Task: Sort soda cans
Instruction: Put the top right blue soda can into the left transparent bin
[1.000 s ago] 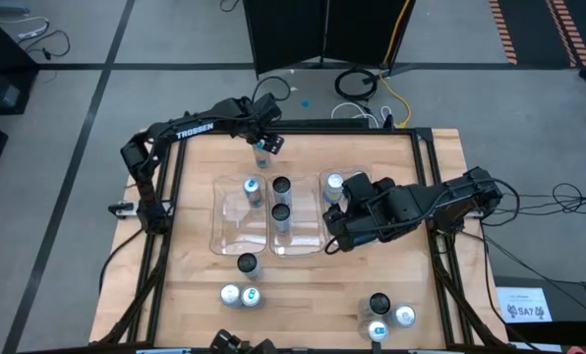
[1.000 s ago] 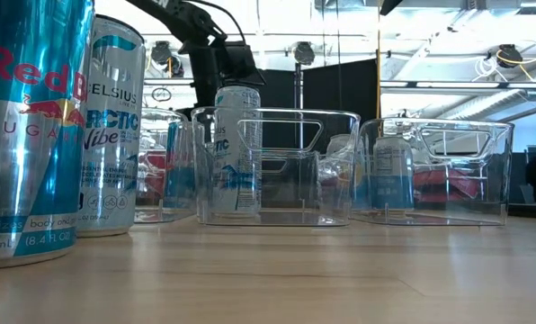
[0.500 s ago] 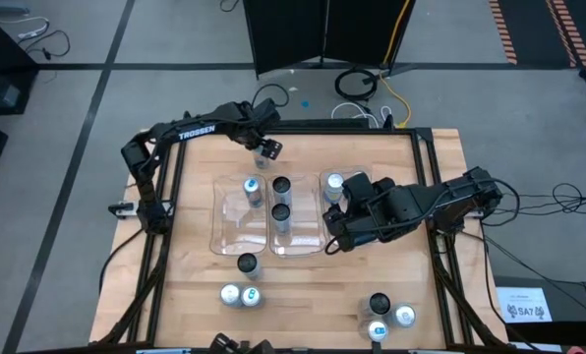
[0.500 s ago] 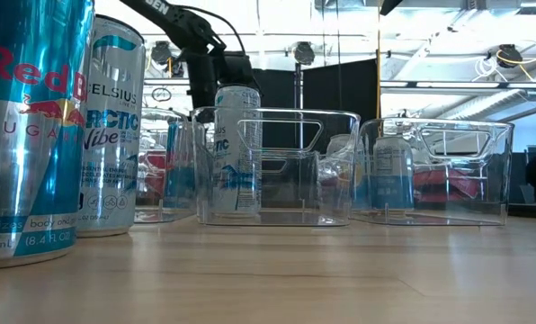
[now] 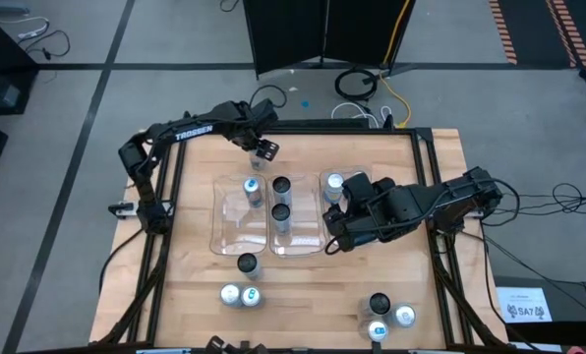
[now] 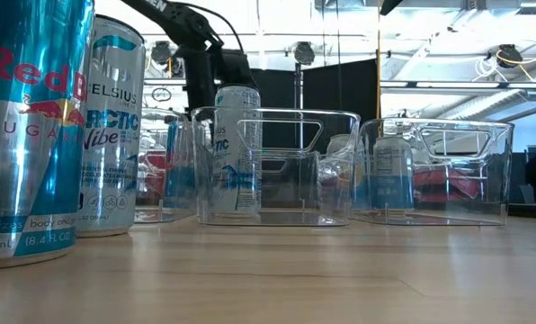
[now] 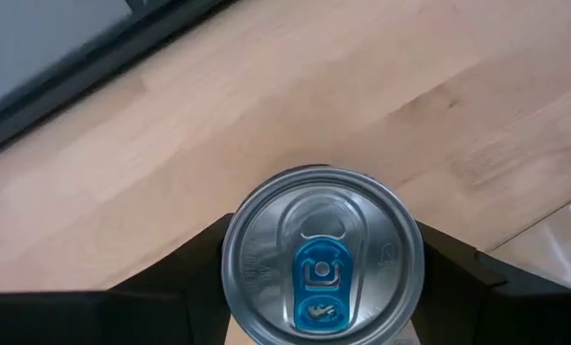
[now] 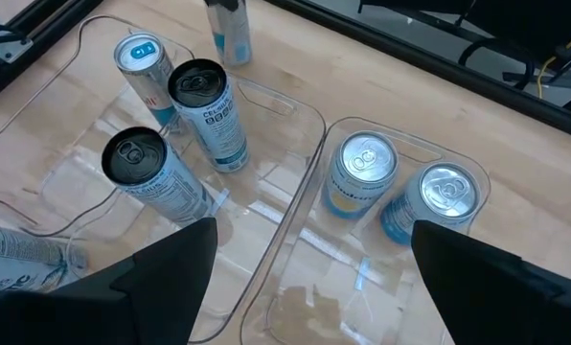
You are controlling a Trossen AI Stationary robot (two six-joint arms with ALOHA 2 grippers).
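Beyond the clear plastic trays (image 5: 273, 231), my left gripper (image 5: 263, 149) has narrowed around the blue-tabbed silver soda can (image 7: 321, 254).
Fingers (image 7: 161, 287) flank it, grip unconfirmed; my right gripper (image 5: 337, 228) waits open over the trays.

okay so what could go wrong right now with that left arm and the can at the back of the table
The left gripper sits around the blue-tabbed can with its fingers on either side; an uneven close could tip the can. That can stands near the clear trays, so carrying it low could clip a tray wall. The right gripper hovers over the trays, a possible clash.
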